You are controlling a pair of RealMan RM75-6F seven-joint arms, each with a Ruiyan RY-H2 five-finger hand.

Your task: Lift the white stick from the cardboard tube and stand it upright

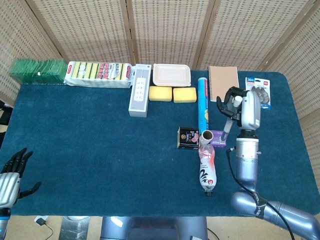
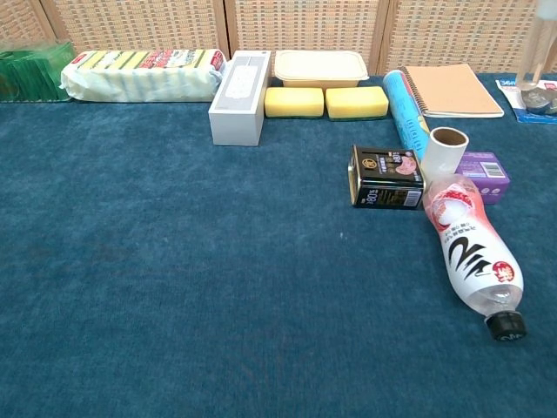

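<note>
The cardboard tube (image 1: 206, 134) stands upright between a dark tin (image 1: 188, 137) and a purple box (image 1: 218, 137); in the chest view the tube (image 2: 444, 148) shows an open, hollow top. My right hand (image 1: 244, 107) hovers above the table to the tube's right and grips the white stick (image 1: 226, 126), which hangs nearly upright and slightly tilted below the fingers. The chest view catches the stick (image 2: 539, 48) at its right edge, its lower end above the table. Far off at the bottom left, my left hand (image 1: 11, 175) holds nothing, its fingers spread.
A plastic bottle (image 1: 207, 169) lies on its side in front of the tube. A blue roll (image 1: 202, 102), a notebook (image 1: 223, 82) and a blister pack (image 1: 257, 92) lie behind my right hand. Sponges (image 1: 172, 94), a lidded container (image 1: 171, 75) and a power strip box (image 1: 139, 90) line the back.
</note>
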